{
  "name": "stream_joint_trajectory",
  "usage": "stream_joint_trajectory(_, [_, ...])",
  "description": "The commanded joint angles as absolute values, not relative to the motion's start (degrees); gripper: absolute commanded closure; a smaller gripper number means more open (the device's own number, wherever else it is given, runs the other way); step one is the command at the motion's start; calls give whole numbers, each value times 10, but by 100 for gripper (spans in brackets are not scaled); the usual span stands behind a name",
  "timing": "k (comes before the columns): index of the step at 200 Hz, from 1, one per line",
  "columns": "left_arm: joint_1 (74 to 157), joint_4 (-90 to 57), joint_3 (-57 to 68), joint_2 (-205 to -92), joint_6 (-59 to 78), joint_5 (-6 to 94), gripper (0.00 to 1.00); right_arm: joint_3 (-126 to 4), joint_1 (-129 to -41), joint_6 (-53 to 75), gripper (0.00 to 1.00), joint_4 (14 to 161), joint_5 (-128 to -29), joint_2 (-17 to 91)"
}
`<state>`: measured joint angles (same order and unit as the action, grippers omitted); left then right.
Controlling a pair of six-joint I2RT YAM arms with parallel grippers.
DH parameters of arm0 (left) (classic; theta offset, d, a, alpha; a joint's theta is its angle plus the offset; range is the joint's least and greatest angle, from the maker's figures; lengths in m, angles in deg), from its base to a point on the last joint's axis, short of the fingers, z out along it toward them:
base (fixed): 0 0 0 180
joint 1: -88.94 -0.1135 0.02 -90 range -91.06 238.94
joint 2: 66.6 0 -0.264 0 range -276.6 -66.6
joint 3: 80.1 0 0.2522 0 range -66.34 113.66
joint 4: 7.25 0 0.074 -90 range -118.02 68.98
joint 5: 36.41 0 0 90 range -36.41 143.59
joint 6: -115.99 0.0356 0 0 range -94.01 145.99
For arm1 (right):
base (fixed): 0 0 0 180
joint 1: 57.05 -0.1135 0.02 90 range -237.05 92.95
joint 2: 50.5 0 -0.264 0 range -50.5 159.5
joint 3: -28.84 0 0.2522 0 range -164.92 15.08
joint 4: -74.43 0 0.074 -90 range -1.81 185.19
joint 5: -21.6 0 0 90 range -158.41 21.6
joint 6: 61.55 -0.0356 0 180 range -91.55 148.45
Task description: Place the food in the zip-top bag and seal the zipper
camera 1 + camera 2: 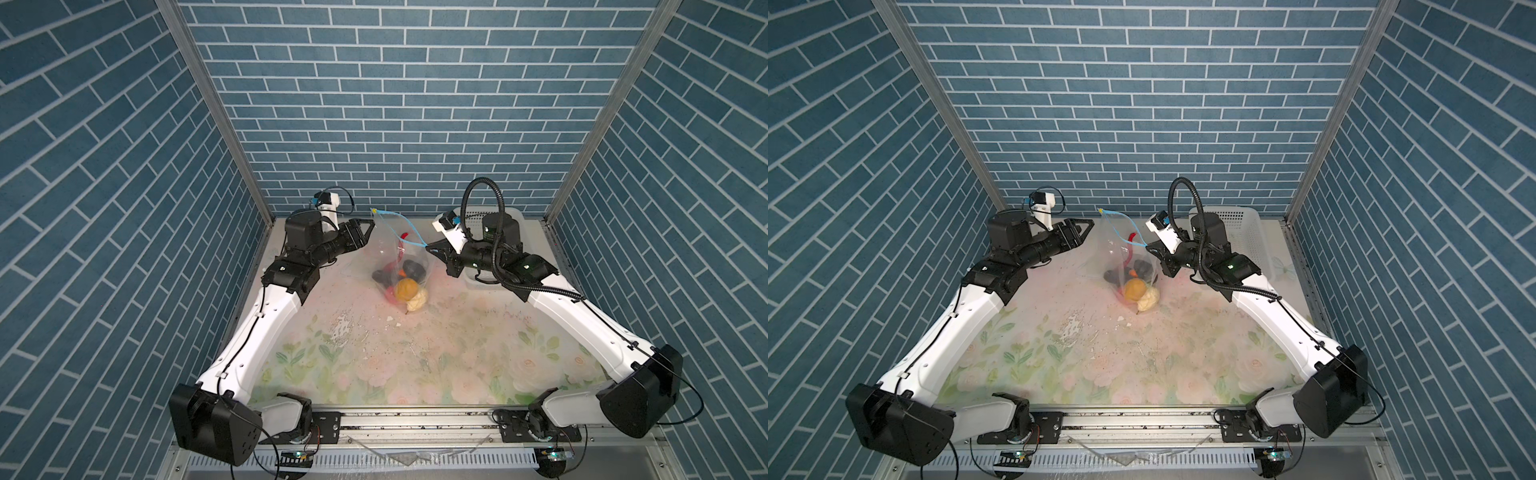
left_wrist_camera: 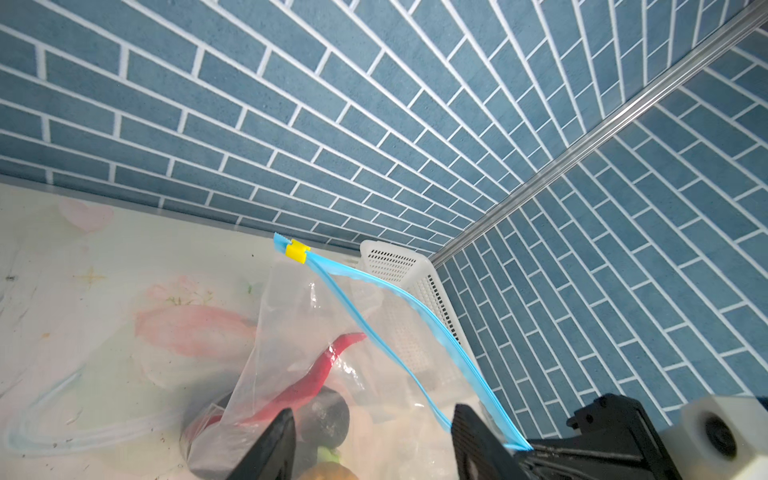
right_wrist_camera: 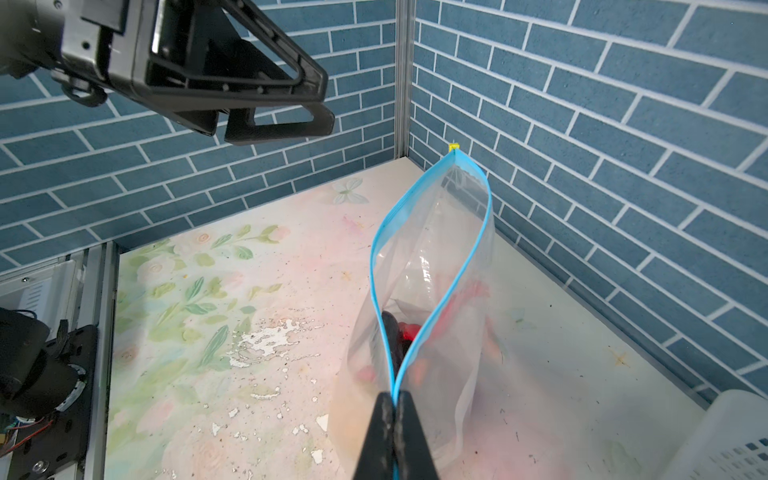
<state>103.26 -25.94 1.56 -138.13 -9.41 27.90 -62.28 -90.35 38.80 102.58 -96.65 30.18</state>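
- near the back wall (image 1: 395, 124), right gripper (image 3: 392, 397) clamps the zipper (image 2: 322, 267) end, anchoring the zip-top bag (image 1: 386, 249) of food (image 1: 406, 289).
- left gripper (image 1: 369, 231), jaws apart and empty, likely targets the slider (image 2: 298, 252).

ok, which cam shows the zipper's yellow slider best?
Left wrist view: the yellow slider is large and sharp at the end of the zipper. Right wrist view shows only a tiny yellow speck at the far tip; both top views, a small dot.

Glossy clear plastic zip-top bag (image 1: 388, 249)
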Motion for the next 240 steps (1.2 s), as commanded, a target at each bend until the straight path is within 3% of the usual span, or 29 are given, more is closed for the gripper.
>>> stream_joint_trajectory(1, [1013, -150, -32, -1376, -68, 218, 39, -681, -876, 433, 100, 1062, -1051, 322])
stream_joint_trajectory(63, [934, 36, -115, -1446, -8, 32, 42, -755, -828, 517, 100, 1158, -1163, 380])
stream_joint_trajectory(81, [920, 52, -107, -1479, 40, 1, 51, -758, -822, 537, 100, 1165, -1189, 388])
stream_joint_trajectory(104, [908, 118, -118, -1513, 84, -29, 51, -749, -817, 543, 100, 1151, -1202, 389])
stream_joint_trajectory(166, [878, 401, -68, -1667, -6, -109, 51, -743, -794, 560, 100, 1152, -1246, 401])
stream_joint_trajectory(192, [878, 590, -26, -1739, -120, -159, 48, -752, -790, 567, 100, 1164, -1255, 404])
stream_joint_trajectory(240, [882, 589, 17, -1775, -141, -195, 42, -765, -790, 571, 100, 1176, -1256, 413])
